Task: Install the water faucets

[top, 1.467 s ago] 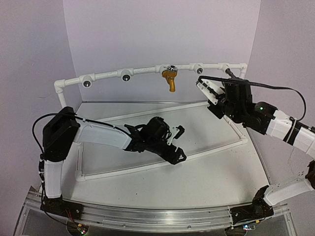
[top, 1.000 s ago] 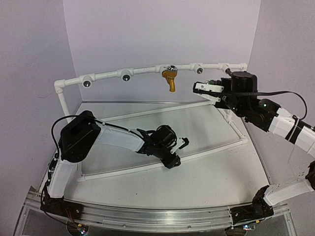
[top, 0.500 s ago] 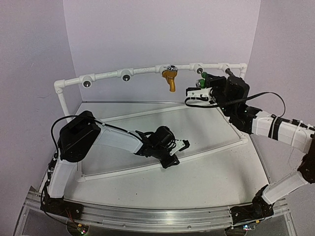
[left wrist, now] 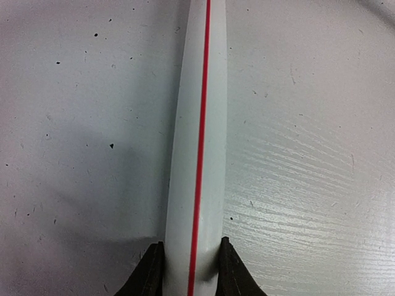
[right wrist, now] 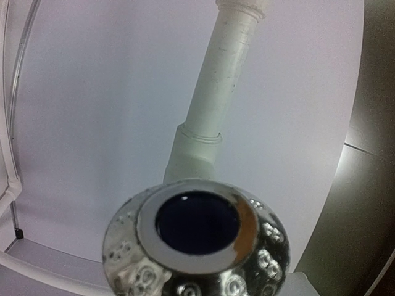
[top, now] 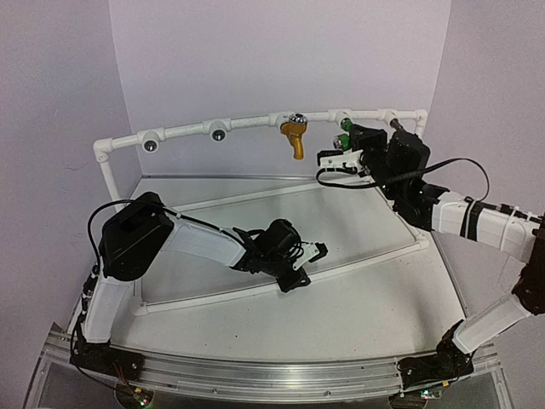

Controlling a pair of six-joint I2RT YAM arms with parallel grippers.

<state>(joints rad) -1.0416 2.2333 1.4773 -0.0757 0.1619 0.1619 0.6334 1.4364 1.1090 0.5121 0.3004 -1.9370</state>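
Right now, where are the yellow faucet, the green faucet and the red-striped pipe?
yellow faucet [top: 295,141]: top view, on its mid-body.
green faucet [top: 347,124]: top view, on its visible green edge.
red-striped pipe [left wrist: 185,154]: left wrist view, white wall beside the stripe.

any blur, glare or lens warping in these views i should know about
Top external: even, soft light, mildly grainy, yellow faucet readable. Left wrist: sharp, but the red-striped pipe bulges from lens distortion, shadow on its left. Right wrist: close silver fitting is soft and mirrors highlights.
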